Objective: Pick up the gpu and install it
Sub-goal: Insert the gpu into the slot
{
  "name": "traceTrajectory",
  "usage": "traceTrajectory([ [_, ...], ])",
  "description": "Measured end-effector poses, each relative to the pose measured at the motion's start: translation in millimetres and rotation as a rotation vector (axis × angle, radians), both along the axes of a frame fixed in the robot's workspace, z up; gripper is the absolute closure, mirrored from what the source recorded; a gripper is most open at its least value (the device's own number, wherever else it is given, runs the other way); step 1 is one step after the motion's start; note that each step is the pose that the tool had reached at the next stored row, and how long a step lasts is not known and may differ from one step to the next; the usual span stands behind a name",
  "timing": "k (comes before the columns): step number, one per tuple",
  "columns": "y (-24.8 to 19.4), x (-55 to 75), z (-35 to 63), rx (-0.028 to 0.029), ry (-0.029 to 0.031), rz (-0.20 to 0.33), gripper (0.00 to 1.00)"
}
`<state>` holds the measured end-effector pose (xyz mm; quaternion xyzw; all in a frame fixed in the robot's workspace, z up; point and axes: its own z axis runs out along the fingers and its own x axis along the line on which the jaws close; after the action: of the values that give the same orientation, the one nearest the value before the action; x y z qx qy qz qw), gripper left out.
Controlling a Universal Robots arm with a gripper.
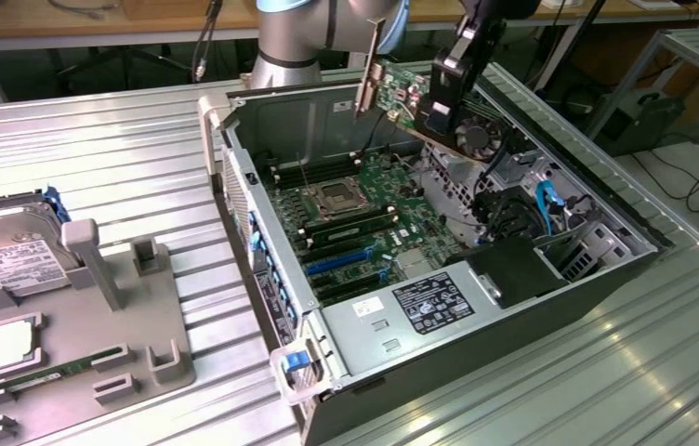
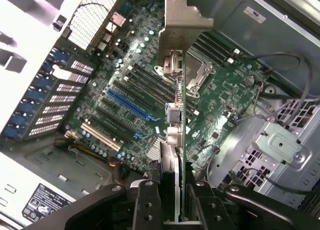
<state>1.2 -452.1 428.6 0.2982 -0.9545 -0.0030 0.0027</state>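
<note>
The gripper [image 1: 449,82] is closed tight on the gpu [image 1: 415,100] and holds it up in the air. The gpu is a thin flat card with a round black fan [image 1: 480,137] and a silver bracket [image 1: 366,79] at one end. It hangs tilted over the far end of the open computer case [image 1: 598,269] and does not touch the green motherboard [image 1: 362,209] under it. In the wrist view the card [image 2: 181,120] is seen from its thin edge, and the black fingers [image 2: 145,205] press on both its sides. A long blue slot [image 2: 131,104] lies on the board below. At the exterior view's left, a hard drive [image 1: 8,255] sits in a gray holder [image 1: 138,307] on the metal table [image 1: 101,149].
</note>
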Motion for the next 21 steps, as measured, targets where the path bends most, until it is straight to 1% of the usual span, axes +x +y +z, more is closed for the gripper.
traceTrajectory([
  [15, 0.0, 0.0, 0.0, 0.0, 0.0, 0.2, 0.73],
  [18, 0.0, 0.0, 0.0, 0.0, 0.0, 0.259, 0.73],
  [20, 0.0, 0.0, 0.0, -0.0001, 0.0, 0.288, 0.73],
  [21, 0.0, 0.0, 0.0, 0.0, 0.0, 0.314, 0.73],
])
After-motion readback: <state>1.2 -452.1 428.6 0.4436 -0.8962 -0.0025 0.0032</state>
